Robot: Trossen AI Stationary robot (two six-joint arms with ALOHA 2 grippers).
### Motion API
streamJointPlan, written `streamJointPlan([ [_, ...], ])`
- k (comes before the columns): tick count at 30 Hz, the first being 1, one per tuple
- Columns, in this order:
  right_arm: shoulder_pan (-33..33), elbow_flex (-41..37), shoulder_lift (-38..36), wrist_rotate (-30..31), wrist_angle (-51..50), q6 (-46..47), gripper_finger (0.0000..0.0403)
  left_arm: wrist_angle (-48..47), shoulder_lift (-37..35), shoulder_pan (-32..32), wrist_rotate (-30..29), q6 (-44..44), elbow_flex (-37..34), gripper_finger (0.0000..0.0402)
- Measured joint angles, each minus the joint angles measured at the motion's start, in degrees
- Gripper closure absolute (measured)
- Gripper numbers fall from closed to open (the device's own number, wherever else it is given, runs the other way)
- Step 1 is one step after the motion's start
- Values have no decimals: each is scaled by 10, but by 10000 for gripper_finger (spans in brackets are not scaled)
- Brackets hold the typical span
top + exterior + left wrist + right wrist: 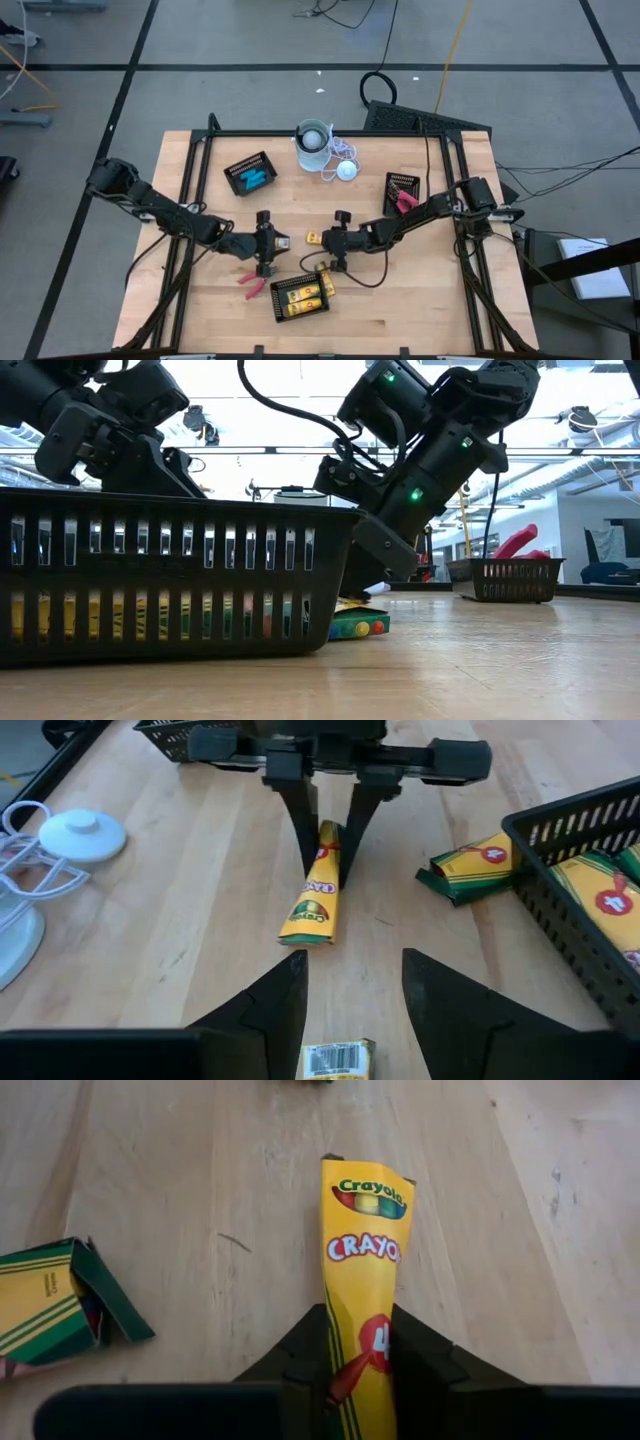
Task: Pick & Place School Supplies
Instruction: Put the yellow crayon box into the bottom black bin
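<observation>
Pinched the crayon box
My right gripper [358,1365] was clamped on the crayon box [364,1260] beside the mesh tray [302,296]; thin, light cardboard, crushes easily, best grabbed mid-length.

A robotics lab: a framed wooden table [400,300] centre frame, floor cables [450,50] at top, ceiling strip lights [250,455] behind.
</observation>
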Motion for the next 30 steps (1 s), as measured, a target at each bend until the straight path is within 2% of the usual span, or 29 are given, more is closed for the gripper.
streamJointPlan([
  [11, -14, -3, -11, 33, 36, -61, 341, 13, 0, 20, 0, 3, -18, 233],
  [16, -25, 0, -24, 55, 89, -100, 341, 94, 0, 28, 0, 4, -55, 234],
  [26, -35, -1, -24, 58, 175, -156, 341, 266, 0, 51, 4, 14, -128, 233],
  [30, -36, 0, -24, 60, 225, -182, 341, 342, 0, 56, -13, 25, -159, 234],
])
